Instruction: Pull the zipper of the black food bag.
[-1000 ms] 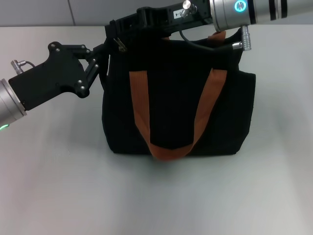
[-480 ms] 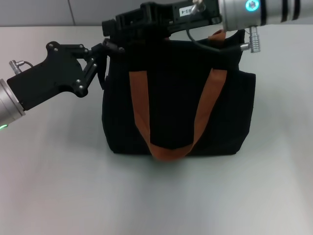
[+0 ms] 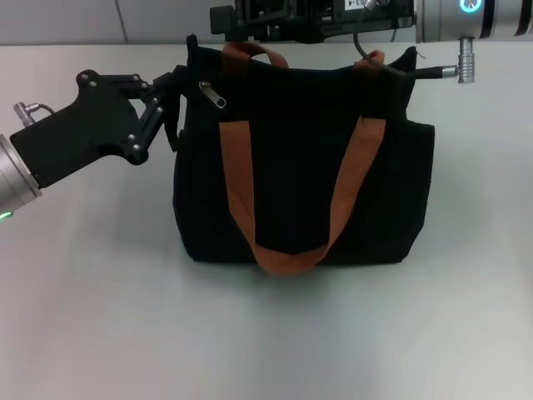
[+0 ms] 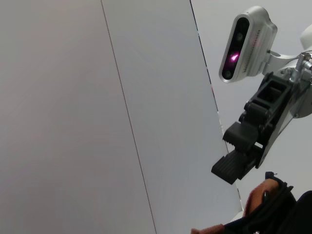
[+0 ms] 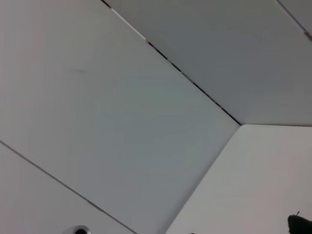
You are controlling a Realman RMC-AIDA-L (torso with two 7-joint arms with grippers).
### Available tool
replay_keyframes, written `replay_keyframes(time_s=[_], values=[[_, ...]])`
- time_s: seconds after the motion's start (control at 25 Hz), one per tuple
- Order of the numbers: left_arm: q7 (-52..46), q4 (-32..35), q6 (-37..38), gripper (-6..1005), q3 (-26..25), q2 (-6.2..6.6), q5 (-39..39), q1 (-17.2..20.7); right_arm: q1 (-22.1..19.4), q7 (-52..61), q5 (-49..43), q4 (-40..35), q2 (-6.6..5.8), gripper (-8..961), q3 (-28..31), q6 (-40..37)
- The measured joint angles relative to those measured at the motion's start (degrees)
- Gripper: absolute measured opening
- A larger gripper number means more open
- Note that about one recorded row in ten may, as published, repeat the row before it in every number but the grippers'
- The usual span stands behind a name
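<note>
The black food bag (image 3: 300,192) stands upright mid-table, with brown-orange straps (image 3: 237,179) looping down its face. The zipper (image 3: 212,94), a small silvery pull tab, hangs free near the bag's upper left corner. My left gripper (image 3: 172,107) is shut on the bag's upper left side edge, just left of the tab. My right gripper (image 3: 220,18) hovers open and empty above the bag's rear strap, clear of the zipper. It also shows in the left wrist view (image 4: 234,152), above the bag's top corner (image 4: 287,214).
The light table (image 3: 266,333) spreads in front of and beside the bag. A grey panelled wall (image 3: 58,21) runs behind it. The right arm's cable and plug (image 3: 454,71) hang over the bag's top right corner.
My right gripper has lifted up and back off the bag's top left corner, leaving the zipper tab hanging free. The left gripper has kept its hold on the bag.
</note>
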Motion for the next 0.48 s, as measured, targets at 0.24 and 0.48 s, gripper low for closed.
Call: replay_keyframes(time_s=[0.24,0.48], values=[[-0.1,0.0,0.0,21,0.0,0.05,0.0,0.0,-0.1,-0.3,-1.3,-0.7,-0.08,373,0.0,-0.6],[-0.1,0.0,0.2,21,0.0,0.03,0.0,0.0,-0.7,-3.0,-3.0,-2.3,-1.63,373,-0.3,-5.7]])
